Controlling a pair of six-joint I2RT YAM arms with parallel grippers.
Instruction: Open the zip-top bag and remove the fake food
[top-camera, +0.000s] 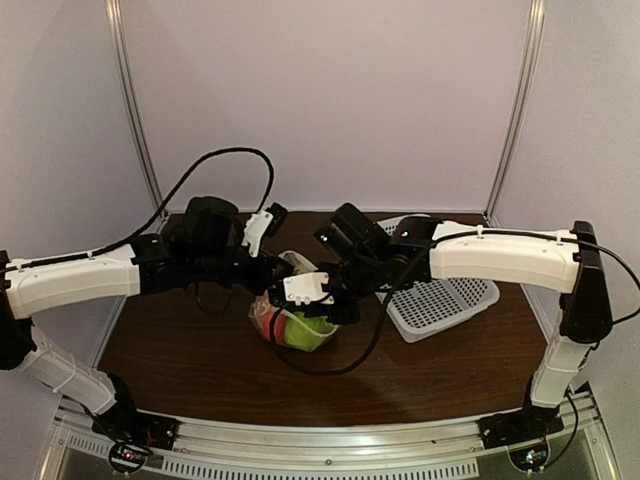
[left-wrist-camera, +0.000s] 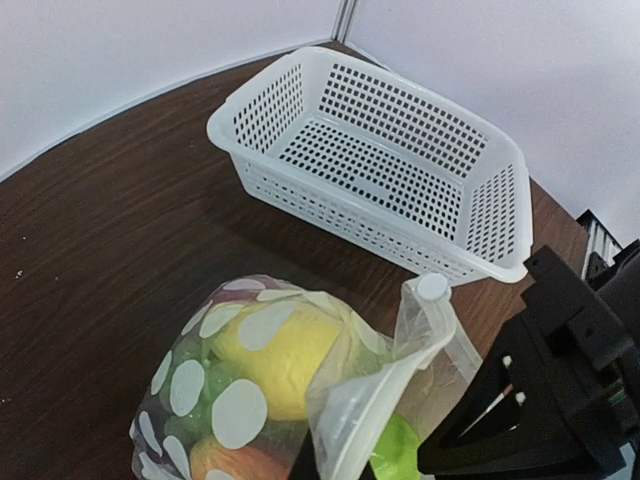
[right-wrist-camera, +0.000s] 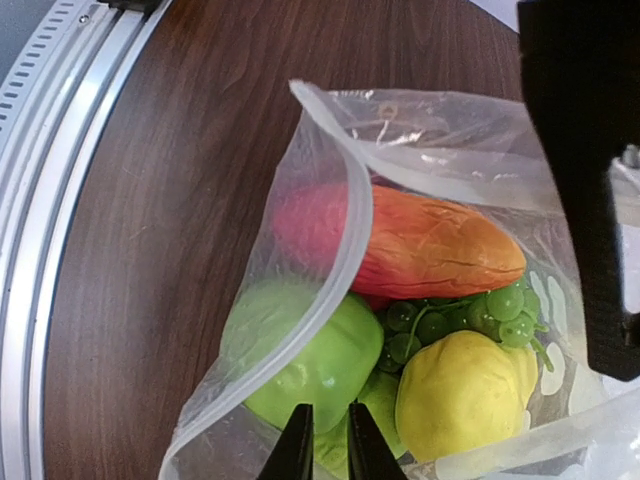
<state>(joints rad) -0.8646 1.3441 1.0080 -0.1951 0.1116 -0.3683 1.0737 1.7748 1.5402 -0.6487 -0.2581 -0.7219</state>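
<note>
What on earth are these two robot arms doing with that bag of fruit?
Both arms meet over a clear, white-dotted zip-top bag in the middle of the table. The right gripper is slightly open over the bag's mouth. The left gripper is at the far side, but its hold is hard to see. The mouth gapes open, yet the fake food (a lemon, a green apple, grapes and a red-orange piece) is all inside. A white basket sits beside the bag.

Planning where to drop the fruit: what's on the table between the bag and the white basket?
Nothing. The left wrist view shows only bare brown table between the bag and the basket; they sit apart.
</note>
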